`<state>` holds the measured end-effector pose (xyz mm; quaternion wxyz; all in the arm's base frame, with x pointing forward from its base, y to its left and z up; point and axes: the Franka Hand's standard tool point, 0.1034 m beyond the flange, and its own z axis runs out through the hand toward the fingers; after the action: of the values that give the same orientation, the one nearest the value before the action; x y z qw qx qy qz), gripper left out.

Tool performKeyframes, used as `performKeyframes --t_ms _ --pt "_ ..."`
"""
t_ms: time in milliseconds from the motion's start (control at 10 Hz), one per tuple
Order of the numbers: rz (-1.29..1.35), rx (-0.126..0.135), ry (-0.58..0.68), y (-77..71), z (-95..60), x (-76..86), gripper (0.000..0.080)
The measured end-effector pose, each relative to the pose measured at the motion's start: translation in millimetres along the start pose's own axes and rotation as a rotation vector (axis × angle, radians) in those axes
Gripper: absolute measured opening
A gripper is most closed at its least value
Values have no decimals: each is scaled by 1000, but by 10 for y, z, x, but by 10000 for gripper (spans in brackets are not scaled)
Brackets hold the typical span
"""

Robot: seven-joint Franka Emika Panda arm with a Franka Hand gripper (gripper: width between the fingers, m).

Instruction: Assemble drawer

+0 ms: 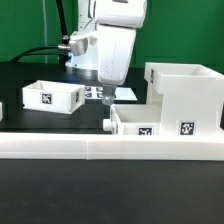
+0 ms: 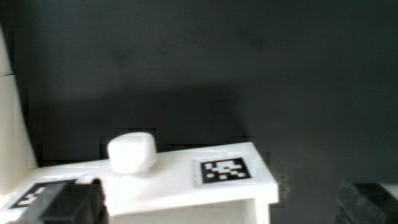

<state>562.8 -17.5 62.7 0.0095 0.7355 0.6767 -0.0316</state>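
The white drawer housing stands at the exterior view's right, open at the top. A small white tray with tags sticks out from its left side, its knob pointing to the exterior view's left. A second tray sits apart at the exterior view's left. My gripper hangs just above the knob end of the near tray. In the wrist view the tray's front face shows its round knob and a tag. My gripper is open, with one dark finger over the tray and the other beside it.
A long low white rail runs across the front of the table. The marker board lies flat behind my gripper. Black cables and a metal fitting sit at the back by a green wall. A white part shows at the left edge.
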Motion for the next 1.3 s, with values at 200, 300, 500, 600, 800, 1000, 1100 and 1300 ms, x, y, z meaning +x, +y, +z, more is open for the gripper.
performKeyframes --t_ms 200,300,500,600,800,1000,1100,1300 --pt "-74 -8 49 35 57 -123 649" --pt "-74 -10 111 93 112 -275 649" --pt "-109 -17 176 168 137 -352 649" --pt "-109 -20 203 189 153 -391 649" --pt "-91 -20 252 180 222 -322 649" --pt "-105 -14 266 174 302 -191 649" --pt "-111 -10 272 172 339 -134 649" --pt "-118 -11 273 168 368 -97 649"
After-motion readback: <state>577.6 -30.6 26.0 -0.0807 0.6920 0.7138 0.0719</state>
